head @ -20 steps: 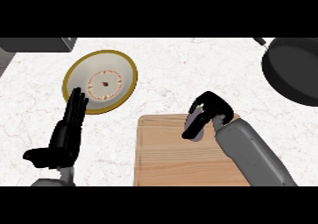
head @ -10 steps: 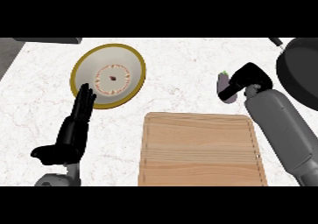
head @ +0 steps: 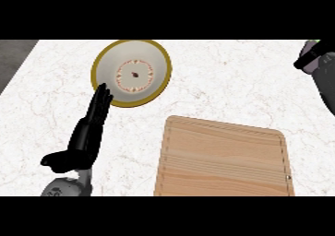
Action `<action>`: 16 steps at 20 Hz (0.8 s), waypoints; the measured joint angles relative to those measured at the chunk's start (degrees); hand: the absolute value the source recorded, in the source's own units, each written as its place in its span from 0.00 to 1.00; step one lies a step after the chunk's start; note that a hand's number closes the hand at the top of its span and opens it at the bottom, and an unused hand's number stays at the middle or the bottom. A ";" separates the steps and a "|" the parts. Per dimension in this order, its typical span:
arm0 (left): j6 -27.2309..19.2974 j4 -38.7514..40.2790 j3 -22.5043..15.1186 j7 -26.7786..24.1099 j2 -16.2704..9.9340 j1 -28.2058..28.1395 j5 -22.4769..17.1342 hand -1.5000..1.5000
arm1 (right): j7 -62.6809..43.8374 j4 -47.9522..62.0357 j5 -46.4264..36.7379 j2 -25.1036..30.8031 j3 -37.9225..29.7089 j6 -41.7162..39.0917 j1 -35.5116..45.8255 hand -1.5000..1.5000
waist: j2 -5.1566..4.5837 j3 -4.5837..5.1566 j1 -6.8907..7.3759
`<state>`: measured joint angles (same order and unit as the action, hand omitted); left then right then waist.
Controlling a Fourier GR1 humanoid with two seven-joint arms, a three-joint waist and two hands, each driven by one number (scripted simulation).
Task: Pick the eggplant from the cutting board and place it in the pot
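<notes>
The wooden cutting board (head: 224, 161) lies bare at the lower middle of the head view. My right hand (head: 309, 60) is at the upper right edge, mostly cut off, curled round the eggplant (head: 308, 44), of which only a purple sliver and a green tip show. The pot is out of view. My left hand (head: 88, 136) rests open at the left, fingers pointing up, just below the plate.
A round plate (head: 132, 73) with a gold rim and a patterned centre sits at the upper left on the white marble counter (head: 224, 83). A dark strip (head: 9, 64) beyond the counter's left edge shows at the far left.
My right hand lifted the eggplant off the board and carried it up and to the right edge. The pot is now out of view. The left hand stayed put.
</notes>
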<state>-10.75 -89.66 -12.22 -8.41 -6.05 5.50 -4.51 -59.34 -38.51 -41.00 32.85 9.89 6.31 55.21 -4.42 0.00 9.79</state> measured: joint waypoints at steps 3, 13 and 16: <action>0.36 0.27 -0.58 0.20 0.08 0.87 0.31 0.50 | -0.56 3.49 -5.05 2.07 1.03 2.76 3.61 1.00 | -0.13 0.02 1.03; 0.29 0.80 -1.66 1.35 0.92 2.69 0.93 0.50 | -4.72 15.90 -18.04 4.78 3.62 6.58 13.09 1.00 | 0.05 0.06 2.25; 0.07 0.87 -1.67 1.63 1.04 2.96 1.11 0.50 | -6.09 19.23 -20.38 5.00 3.59 7.05 14.92 1.00 | 0.16 0.02 1.96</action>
<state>-10.67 -88.79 -13.88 -6.78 -5.01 8.46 -3.40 -65.43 -19.28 -61.38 37.85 13.48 13.37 70.13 -4.26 0.01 11.75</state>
